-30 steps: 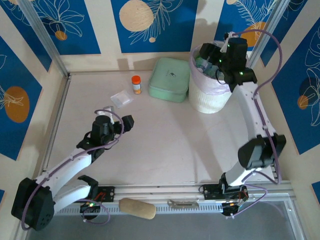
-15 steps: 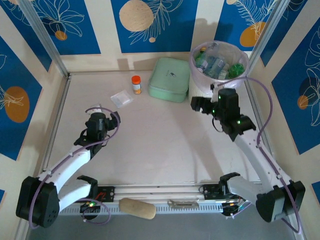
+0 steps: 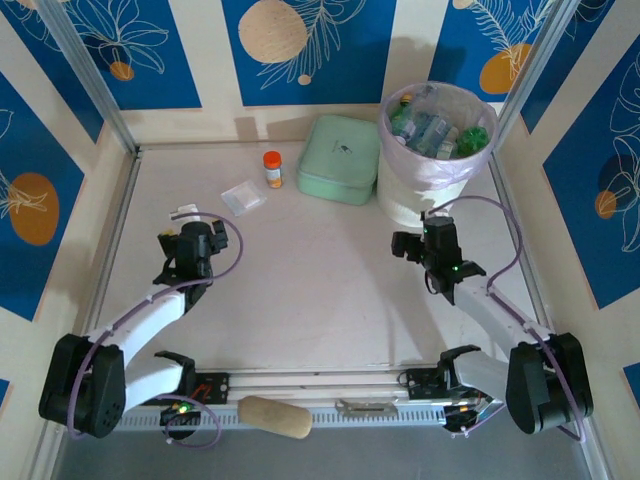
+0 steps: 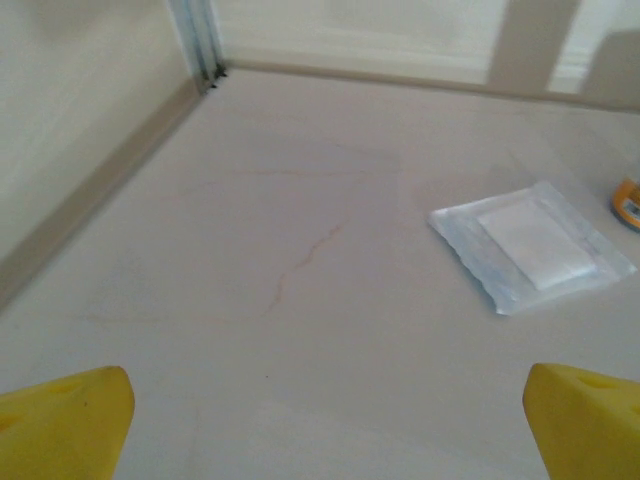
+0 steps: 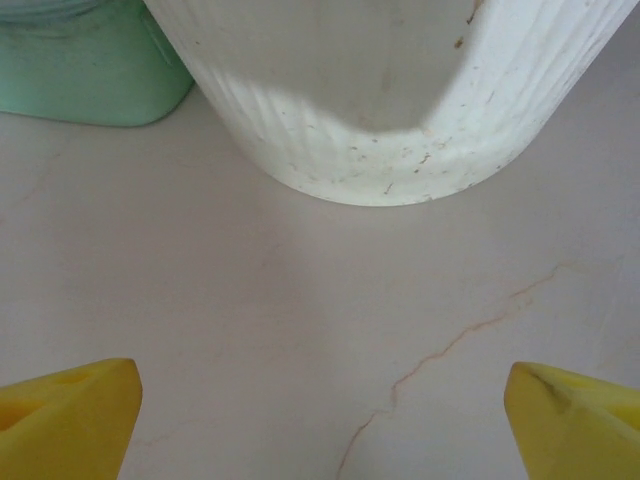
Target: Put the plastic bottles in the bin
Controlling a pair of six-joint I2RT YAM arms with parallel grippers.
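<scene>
plastic bottles (image 3: 436, 128) are piled in the white ribbed bin (image 3: 418, 208), just ahead of right gripper (image 5: 320, 400); its fingers are spread, empty. left gripper (image 4: 325, 410) is spread too, empty. Ahead-right of it lies a flat plastic bag (image 4: 530, 245), not a bottle. Task looks finished.

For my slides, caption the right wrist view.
Open right gripper faces the white ribbed bin, mint green box beside it.
</scene>
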